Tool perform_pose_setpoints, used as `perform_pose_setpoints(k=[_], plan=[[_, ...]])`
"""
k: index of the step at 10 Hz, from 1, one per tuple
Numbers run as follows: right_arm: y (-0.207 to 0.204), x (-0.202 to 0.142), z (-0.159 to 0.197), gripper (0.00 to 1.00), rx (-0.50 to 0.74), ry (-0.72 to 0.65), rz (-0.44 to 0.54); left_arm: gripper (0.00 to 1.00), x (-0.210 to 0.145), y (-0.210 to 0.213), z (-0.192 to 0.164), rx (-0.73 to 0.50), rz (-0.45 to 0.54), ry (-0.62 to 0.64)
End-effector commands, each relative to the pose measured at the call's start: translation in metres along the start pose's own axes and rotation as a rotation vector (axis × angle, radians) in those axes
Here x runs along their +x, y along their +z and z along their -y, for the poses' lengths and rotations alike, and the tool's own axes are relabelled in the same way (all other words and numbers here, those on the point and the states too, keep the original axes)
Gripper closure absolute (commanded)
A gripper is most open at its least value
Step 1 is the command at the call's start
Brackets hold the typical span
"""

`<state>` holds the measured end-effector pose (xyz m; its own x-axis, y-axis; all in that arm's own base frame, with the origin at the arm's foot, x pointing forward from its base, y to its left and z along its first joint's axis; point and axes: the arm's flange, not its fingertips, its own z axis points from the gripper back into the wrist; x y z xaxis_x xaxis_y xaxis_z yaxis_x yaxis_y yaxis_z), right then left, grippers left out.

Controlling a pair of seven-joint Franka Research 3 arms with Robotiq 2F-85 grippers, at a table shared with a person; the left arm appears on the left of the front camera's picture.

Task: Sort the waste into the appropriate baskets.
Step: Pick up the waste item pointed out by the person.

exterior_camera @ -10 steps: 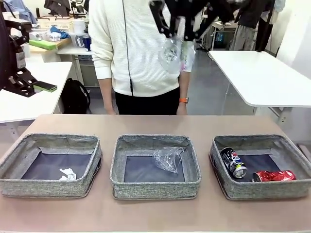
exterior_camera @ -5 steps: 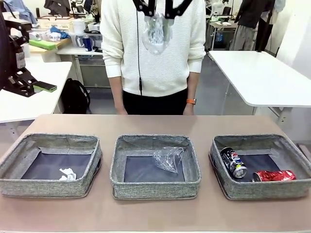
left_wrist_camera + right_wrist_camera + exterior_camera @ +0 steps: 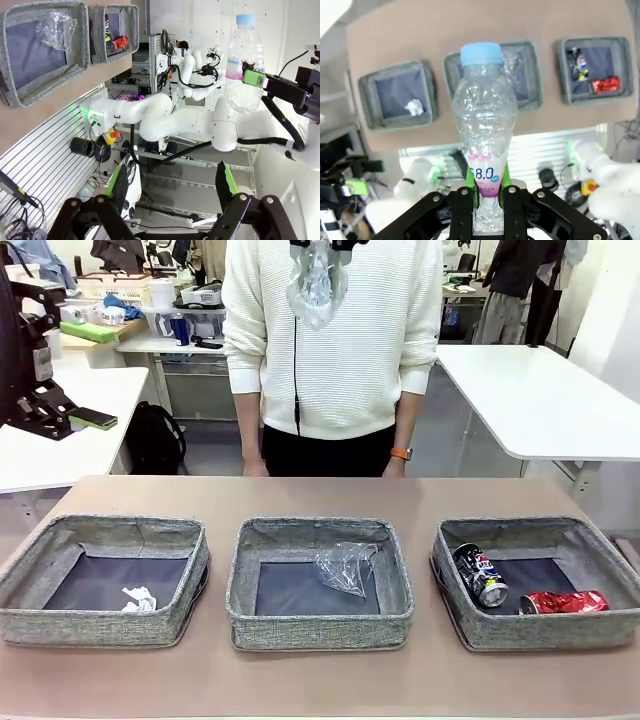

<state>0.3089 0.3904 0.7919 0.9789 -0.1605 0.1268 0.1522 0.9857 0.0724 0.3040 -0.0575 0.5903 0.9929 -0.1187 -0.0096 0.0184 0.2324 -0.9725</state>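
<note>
High above the brown table (image 3: 320, 695), the right gripper (image 3: 487, 197) is clamped tight on the lower body of a small clear plastic bottle with a blue cap and a purple label (image 3: 484, 122). In the front view the bottle is held about level at the top edge, over the middle grey woven fabric basket (image 3: 320, 630) and in front of a person in a white jumper (image 3: 335, 340).

The left gripper (image 3: 171, 182) has its green-padded jaws spread wide with nothing between them; its camera sees the bottle well off, pinched by the other arm.

Inside the middle basket lies a crumpled clear plastic wrapper (image 3: 346, 567), towards its far right part. To the left of that basket, an identical grey basket (image 3: 100, 625) holds a white paper wad (image 3: 138, 600) near its front wall. To the right, the third grey basket (image 3: 545, 632) holds a dark blue-black can (image 3: 481, 575) at its left side and a red drink can (image 3: 564, 602) lying along its front wall.
</note>
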Motion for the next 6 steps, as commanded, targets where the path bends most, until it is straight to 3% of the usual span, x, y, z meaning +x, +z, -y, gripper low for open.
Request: perform_pose_setpoints(k=[1,2,4,5,6], plan=[[0.0,-0.001,0.003,0.81,0.0,-0.004,-0.001,0.1,-0.001,0.0,0.005,-0.027,-0.001,0.006],[0.0,0.0,0.0,0.81,0.0,0.0,0.0,0.1,-0.001,0.0,0.005,-0.027,-0.001,0.006],[-0.047,0.015,0.0,0.81,-0.054,0.031,-0.025,0.1,-0.001,0.0,0.005,-0.027,-0.001,0.006],[-0.007,0.002,-0.001,0.81,-0.014,0.005,-0.007,0.1,-0.001,0.0,0.005,-0.027,-0.001,0.006],[-0.007,0.002,-0.001,0.81,-0.014,0.005,-0.007,0.1,-0.001,0.0,0.005,-0.027,-0.001,0.006]])
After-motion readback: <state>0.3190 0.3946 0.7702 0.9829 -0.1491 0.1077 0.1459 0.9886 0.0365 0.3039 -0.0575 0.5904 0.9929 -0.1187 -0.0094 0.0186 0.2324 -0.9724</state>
